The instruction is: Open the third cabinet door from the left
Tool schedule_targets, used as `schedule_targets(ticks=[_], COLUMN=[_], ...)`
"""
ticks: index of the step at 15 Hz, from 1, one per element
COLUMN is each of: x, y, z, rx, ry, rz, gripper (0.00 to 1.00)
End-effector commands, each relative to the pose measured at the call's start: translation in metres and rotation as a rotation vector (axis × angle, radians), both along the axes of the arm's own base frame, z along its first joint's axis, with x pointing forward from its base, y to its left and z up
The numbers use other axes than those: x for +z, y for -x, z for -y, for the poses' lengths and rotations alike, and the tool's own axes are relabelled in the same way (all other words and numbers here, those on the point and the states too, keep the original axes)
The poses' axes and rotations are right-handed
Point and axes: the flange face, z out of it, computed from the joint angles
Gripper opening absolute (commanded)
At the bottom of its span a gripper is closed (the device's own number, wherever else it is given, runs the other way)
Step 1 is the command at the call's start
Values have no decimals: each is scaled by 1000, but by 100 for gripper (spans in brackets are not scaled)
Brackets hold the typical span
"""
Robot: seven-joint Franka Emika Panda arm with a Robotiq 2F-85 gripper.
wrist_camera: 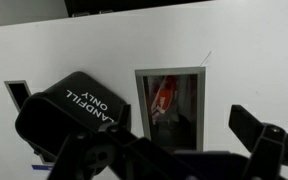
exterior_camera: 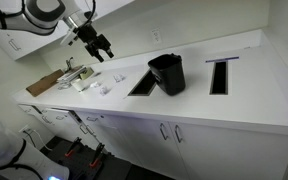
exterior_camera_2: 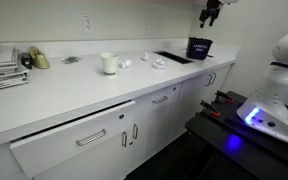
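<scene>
The jaws are seen spread wide in the wrist view, with nothing held between them. They are carried at the end of the arm (exterior_camera: 44, 10) high above the bench (exterior_camera: 234, 100), well clear of everything on it.

Beneath them, in the wrist view, a black bin (wrist_camera: 79, 110) lettered "LANDFILL ONLY" is found just beside a rectangular cutout (wrist_camera: 169, 105) in the bench top. Something red is glimpsed inside the cutout, but what it is cannot be told. In an exterior view the bin is shown standing between two such cutouts, close against one and apart from the other.

Farther along the bench a white cup (exterior_camera_2: 109, 63) is set, with a few small white items scattered near it.

Below the bench top a row of white fronts is seen. Counted along the doors in view, the third cabinet door from the left (exterior_camera: 144, 143) is taken to be the one under the bin, paired with a neighbouring door. Their slim silver handles are placed side by side near the top. It is seen shut, flush with the fronts beside it, and well apart from the jaws.
</scene>
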Motion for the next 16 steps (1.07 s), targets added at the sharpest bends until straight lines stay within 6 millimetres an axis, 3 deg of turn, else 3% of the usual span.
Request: schedule_targets(ticks=[1, 4, 8, 13, 16], x=[-5, -15, -29, -43, -49], y=[3, 7, 30, 98, 147], z=[-42, -113, -231, -364, -416], rx=[132, 305, 538, 828, 997], ry=[8, 25, 6, -33, -58], rz=[0, -20, -45, -58, -66], gripper=[100, 100, 100, 100, 100])
